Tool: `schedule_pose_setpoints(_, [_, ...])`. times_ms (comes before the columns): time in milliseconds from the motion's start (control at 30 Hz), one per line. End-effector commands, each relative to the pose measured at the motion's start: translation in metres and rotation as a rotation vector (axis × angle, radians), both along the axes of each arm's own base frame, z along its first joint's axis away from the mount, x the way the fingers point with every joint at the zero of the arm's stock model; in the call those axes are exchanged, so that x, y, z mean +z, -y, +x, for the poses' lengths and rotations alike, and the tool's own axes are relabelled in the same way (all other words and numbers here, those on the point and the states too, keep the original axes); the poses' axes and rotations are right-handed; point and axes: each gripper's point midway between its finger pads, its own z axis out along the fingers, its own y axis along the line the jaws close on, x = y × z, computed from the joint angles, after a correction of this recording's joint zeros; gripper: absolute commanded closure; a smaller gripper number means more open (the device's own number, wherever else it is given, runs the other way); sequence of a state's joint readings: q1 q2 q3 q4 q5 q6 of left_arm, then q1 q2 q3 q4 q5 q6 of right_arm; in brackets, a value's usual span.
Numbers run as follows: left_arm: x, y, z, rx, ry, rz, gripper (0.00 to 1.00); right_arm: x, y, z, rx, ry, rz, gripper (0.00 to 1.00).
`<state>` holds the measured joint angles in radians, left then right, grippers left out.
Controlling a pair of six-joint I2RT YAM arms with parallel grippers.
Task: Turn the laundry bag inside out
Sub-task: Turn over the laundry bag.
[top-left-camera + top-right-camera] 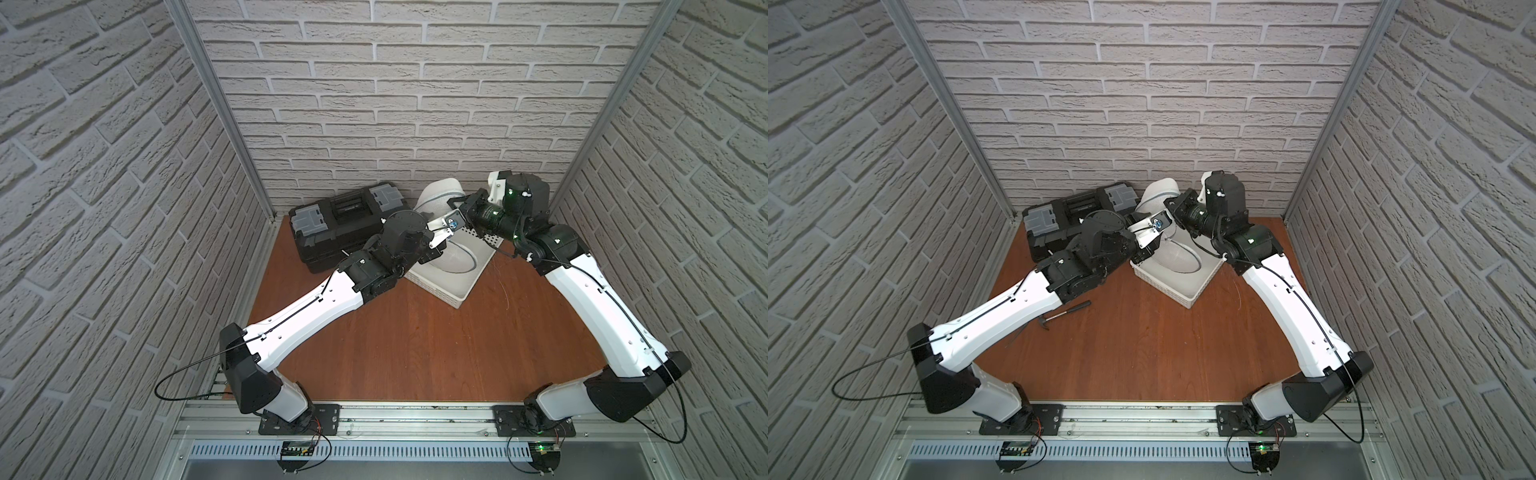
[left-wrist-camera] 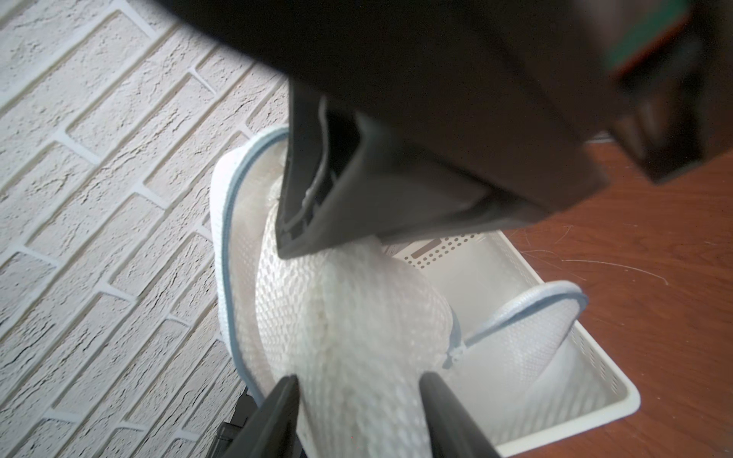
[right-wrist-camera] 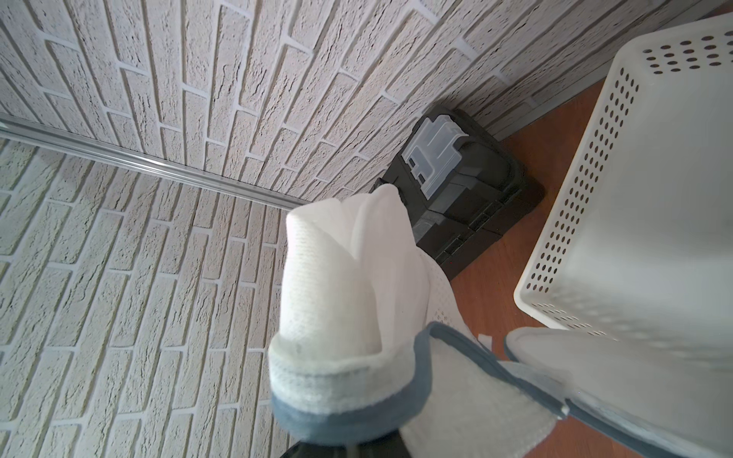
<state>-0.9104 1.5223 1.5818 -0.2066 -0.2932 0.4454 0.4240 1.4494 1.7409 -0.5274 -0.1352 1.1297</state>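
Laundry bag (image 1: 440,195) (image 1: 1158,195) is lifted off the wooden table (image 1: 415,353) at the back of the cell, close to the brick wall and above the far end of the white perforated basket (image 1: 469,286) (image 1: 1200,291). The upper part stands up as a pale dome. A lower round lobe with grey piping hangs down into the basket and rests against its inside, as the left wrist view shows. The right gripper (image 1: 455,203) comes in from the robot's right side at the bag's raised edge. It is clenched on the laundry bag (image 3: 345,297), with grey trim and folded white mesh bunched right at the lens in the right wrist view, where the finger ends themselves are hidden by cloth. The left gripper (image 2: 357,376) reaches in from the other side, lower down, over the basket's near wall. Its two dark fingers (image 2: 277,416) stand part way apart, and a bulge of the bag's mesh (image 2: 357,317) fills the gap between them. I cannot tell whether they pinch the cloth or only flank it. The zipper end and piping show just beside that bulge. The basket (image 2: 595,376) sits at an angle on the table. A black toolbox (image 1: 332,224) (image 3: 456,178) with grey latches lies just beside it against the back wall. A hammer (image 1: 1067,316) lies on the table under the left forearm, seen in a top view.
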Motion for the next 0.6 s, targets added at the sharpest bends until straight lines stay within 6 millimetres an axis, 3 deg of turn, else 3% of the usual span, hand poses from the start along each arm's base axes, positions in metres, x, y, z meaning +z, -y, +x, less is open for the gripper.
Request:
schedule_pose_setpoints(0, [0.027,0.009,0.007,-0.014,0.059,-0.086,0.57,0.017,-0.018,-0.013,0.059,0.031,0.073,0.97])
schedule_pose_setpoints(200, [0.024,0.005,0.017,0.039,0.067,-0.077,1.00,0.014,-0.016,-0.014,0.051,0.028,0.079,0.97])
schedule_pose_setpoints(267, [0.025,0.003,0.019,0.051,0.071,-0.076,1.00,0.014,-0.013,-0.014,0.036,0.036,0.074,0.95])
schedule_pose_setpoints(300, [0.024,0.002,0.019,0.053,0.071,-0.074,1.00,0.014,-0.009,-0.014,0.022,0.046,0.061,0.89])
schedule_pose_setpoints(367, [0.024,0.000,0.019,0.046,0.066,-0.076,1.00,0.017,0.003,-0.013,-0.002,0.068,0.025,0.67])
schedule_pose_setpoints(467, [0.020,-0.007,0.018,0.025,0.034,-0.092,1.00,0.029,0.034,-0.014,-0.021,0.134,-0.095,0.39])
schedule_pose_setpoints(567, [0.007,-0.014,0.012,-0.065,-0.070,-0.129,1.00,0.039,0.061,-0.016,0.032,0.214,-0.210,0.30])
